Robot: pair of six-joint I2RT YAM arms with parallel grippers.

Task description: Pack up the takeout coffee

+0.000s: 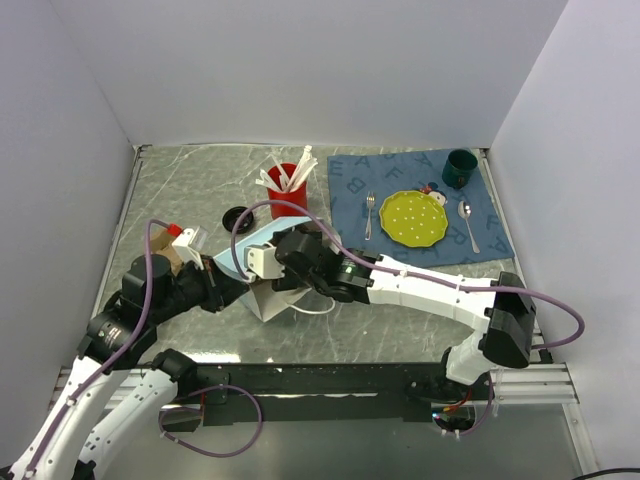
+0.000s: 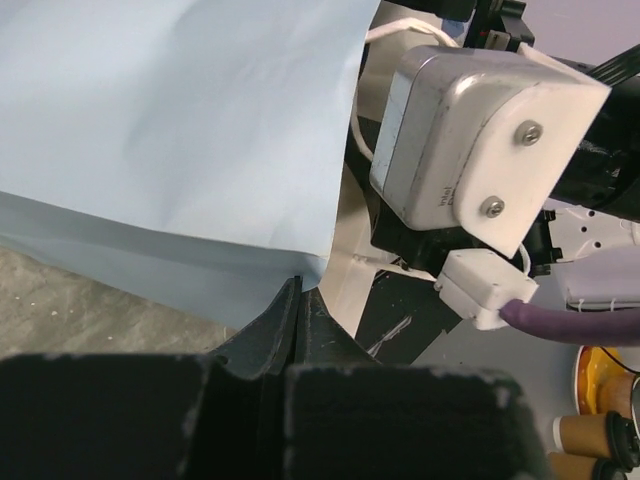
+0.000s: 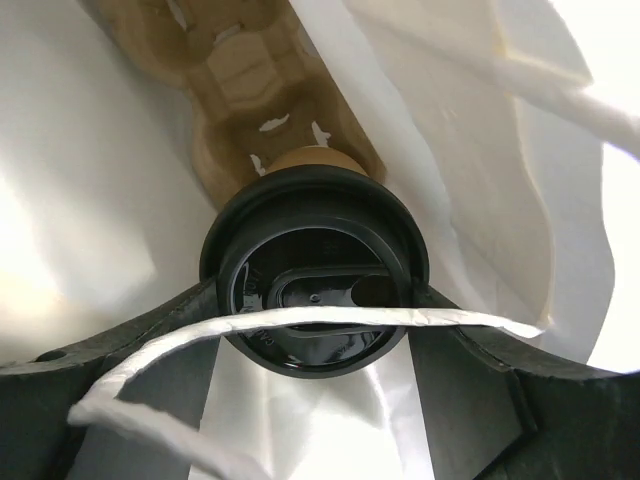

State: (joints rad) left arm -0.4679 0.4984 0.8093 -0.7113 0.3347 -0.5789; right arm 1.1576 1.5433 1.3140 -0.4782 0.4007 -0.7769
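The takeout coffee (image 3: 315, 270), a brown paper cup under a black lid, stands inside the paper bag (image 3: 80, 200), at the end of a brown pulp cup carrier (image 3: 240, 80). My right gripper (image 3: 315, 300) reaches down into the bag, its dark fingers (image 3: 130, 340) pressed against both sides of the lid. A white twisted bag handle (image 3: 300, 320) crosses in front of the lid. In the top view the light blue and white bag (image 1: 240, 255) sits near the table's front left. My left gripper (image 2: 300, 290) is shut on the bag's (image 2: 170, 120) upper edge.
A red cup of white utensils (image 1: 287, 185) and a loose black lid (image 1: 238, 215) stand behind the bag. On the blue placemat (image 1: 350, 180) at the right are a yellow plate (image 1: 414, 217), fork (image 1: 369, 215), spoon (image 1: 467, 222) and green cup (image 1: 460, 168). Brown paper cups (image 1: 165, 250) sit at the left.
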